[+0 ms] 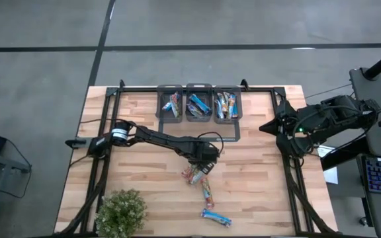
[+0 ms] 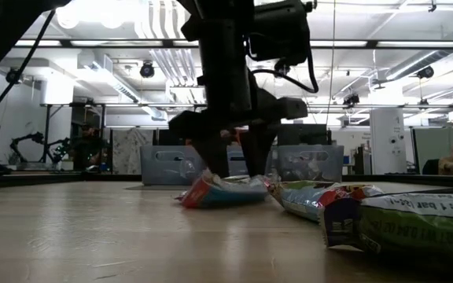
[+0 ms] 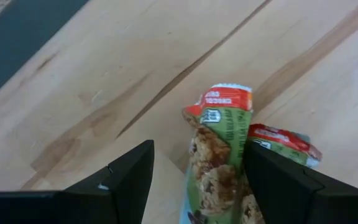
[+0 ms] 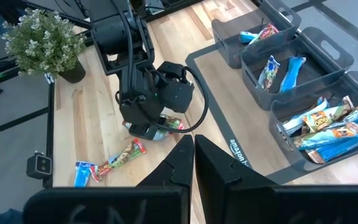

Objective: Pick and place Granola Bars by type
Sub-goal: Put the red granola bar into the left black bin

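— Where's the left gripper [image 1: 202, 166]?
— Table centre, fingers partly open astride a shiny green-and-red wrapped granola bar [image 3: 219, 158] lying on the wooden table [image 1: 256, 185], nothing clamped.
— Other bars?
— 2 loose towards 6 o'clock; more in 3 grey plastic bins [image 1: 199, 104] at 12.
— The right gripper [image 4: 193, 146]?
— Closed, empty, at 3 o'clock.

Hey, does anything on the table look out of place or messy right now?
Yes. A few granola bars lie loose on the wood, outside the bins. The open left gripper hangs over one green bar.
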{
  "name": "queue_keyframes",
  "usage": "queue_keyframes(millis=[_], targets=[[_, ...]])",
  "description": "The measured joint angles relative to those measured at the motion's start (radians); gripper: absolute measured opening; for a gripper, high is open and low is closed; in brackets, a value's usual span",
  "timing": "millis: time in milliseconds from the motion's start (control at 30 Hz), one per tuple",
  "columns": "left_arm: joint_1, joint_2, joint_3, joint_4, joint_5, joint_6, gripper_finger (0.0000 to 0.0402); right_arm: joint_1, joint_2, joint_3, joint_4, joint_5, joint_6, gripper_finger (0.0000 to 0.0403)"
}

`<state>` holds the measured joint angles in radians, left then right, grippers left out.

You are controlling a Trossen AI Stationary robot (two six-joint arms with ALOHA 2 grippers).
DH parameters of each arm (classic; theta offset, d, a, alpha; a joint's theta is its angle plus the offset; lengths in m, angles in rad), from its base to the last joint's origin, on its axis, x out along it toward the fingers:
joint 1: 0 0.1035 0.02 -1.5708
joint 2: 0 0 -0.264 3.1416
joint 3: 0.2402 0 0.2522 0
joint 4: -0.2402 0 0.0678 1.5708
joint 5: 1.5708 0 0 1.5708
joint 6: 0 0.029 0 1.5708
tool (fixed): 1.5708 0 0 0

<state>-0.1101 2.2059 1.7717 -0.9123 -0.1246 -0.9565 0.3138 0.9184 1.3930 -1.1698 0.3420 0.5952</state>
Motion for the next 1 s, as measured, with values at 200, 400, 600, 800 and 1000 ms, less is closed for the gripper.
queue_keyframes(millis=[200, 400, 600, 800, 1000], targets=[[0.000, 0.000, -0.005, 0.011, 0.020, -0.001, 0.0229, 0.000, 0.000, 0.000, 0.000, 0.000, 0.000, 0.0008], [0.002, 0.000, -0.009, 0.019, 0.030, 0.002, 0.0229, 0.000, 0.000, 0.000, 0.000, 0.002, -0.004, 0.0008], [0.004, 0.000, -0.010, 0.019, 0.034, 0.002, 0.0229, 0.000, 0.000, 0.000, 0.000, 0.002, -0.004, 0.0008], [0.006, 0.000, -0.011, 0.019, 0.036, 0.006, 0.0229, 0.000, 0.000, 0.000, 0.000, 0.002, -0.004, 0.0008], [0.009, 0.000, -0.011, 0.019, 0.040, 0.008, 0.0229, 0.000, 0.000, 0.000, 0.000, 0.002, -0.004, 0.0008]])
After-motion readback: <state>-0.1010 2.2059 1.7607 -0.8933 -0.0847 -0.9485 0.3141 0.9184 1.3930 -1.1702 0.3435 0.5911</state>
